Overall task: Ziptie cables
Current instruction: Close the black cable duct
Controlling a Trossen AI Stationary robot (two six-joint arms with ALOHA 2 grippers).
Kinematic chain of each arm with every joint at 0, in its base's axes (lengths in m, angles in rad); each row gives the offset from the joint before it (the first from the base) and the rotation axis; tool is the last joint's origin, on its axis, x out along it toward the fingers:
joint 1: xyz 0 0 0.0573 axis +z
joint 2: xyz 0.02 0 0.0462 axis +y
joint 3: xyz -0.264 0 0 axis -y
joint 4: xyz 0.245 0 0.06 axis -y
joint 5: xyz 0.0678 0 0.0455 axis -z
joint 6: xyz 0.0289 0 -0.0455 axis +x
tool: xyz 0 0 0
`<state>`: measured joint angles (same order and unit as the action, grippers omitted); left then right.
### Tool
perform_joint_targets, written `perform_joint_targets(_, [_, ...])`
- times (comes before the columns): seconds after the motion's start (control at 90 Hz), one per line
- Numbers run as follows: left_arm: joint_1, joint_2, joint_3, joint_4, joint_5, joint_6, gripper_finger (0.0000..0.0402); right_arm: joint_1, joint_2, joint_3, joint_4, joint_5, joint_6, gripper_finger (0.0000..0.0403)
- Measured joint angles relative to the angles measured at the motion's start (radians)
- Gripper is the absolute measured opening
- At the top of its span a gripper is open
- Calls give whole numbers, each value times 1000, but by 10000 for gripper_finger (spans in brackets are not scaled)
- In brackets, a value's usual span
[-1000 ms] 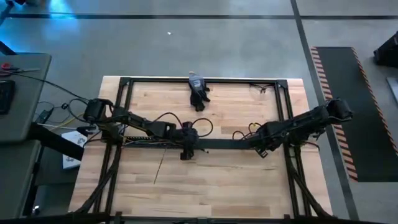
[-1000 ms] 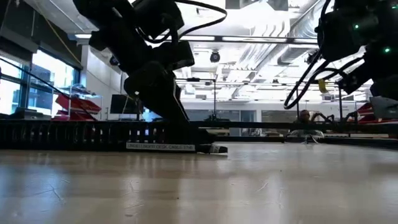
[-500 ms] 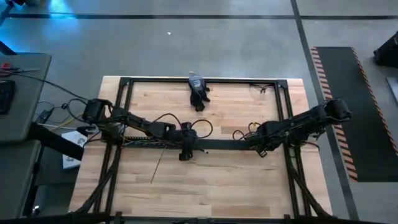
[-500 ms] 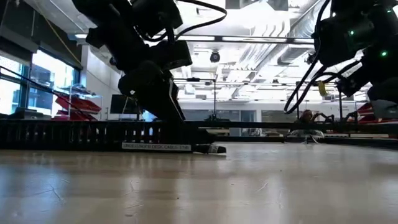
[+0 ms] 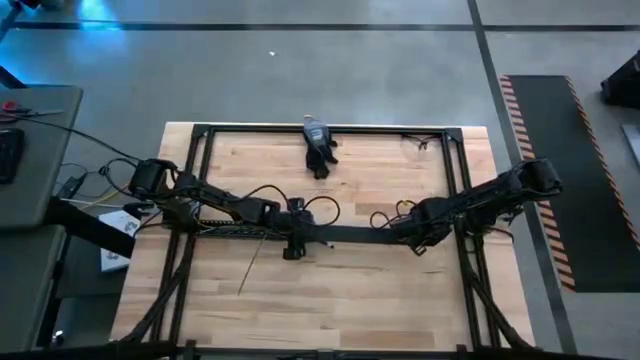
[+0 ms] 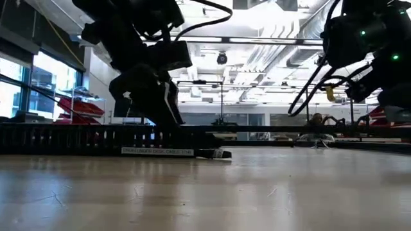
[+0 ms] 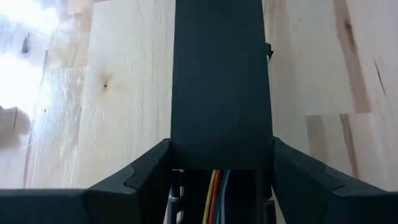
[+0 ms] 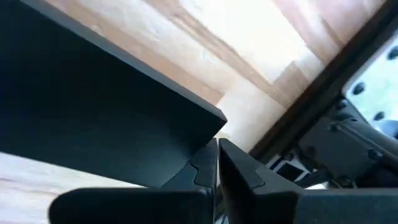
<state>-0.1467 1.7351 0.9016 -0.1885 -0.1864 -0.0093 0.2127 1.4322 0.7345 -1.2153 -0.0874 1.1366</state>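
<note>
A long black duct point(image 5: 350, 233) with a flat lid lies across the table's middle, left to right. The cables show as yellow, red and blue strands point(image 7: 216, 198) running under the lid's end, and as pale wires point(image 5: 222, 229) along the duct's left part. My left gripper point(image 5: 293, 243) stands over the duct near its middle, shut on it. My right gripper point(image 5: 415, 240) is at the duct's right end, fingers shut point(image 8: 217, 167) beside a black corner of it point(image 8: 214, 115). A thin dark strip point(image 5: 247, 267) lies on the wood nearer the front. My left gripper has the black duct's lidded part between its two fingers point(image 7: 146, 177), one on each long side point(image 7: 177, 146). The fingers come from above and lie across the duct, which rests on the table. My right gripper sits against the duct's end corner; I cannot tell whether it touches.
A black metal frame point(image 5: 330, 129) runs round the tabletop. A grey and black work glove lies at the far edge, middle. Bare wood lies toward the near edge. A grey side table point(image 5: 35, 140) stands off the left.
My left gripper has gone a little toward the table's left edge, low along the duct. The white-labelled piece beside it in the low view and the thin dark strip have slid left with it. My right gripper has also shifted slightly leftward.
</note>
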Motion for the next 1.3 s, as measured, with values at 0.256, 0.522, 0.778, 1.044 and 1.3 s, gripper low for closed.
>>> perform_joint_targets(0.256, [0,0,0,1,-7,-3,214,-2,-36,7,-9,3,-10,0])
perform_joint_targets(0.522, [2,2,-1,33,-9,13,245,-3,-71,18,-42,13,-1,0])
perform_joint_targets(0.778, [9,5,-3,1,3,32,297,-3,-71,18,-22,12,-27,0])
perform_joint_targets(1.044, [10,-58,-2,-46,12,30,305,-3,-71,22,61,20,-45,0])
perform_joint_targets(1.3, [23,-60,-1,-57,24,29,294,-3,-71,20,46,18,-54,0])
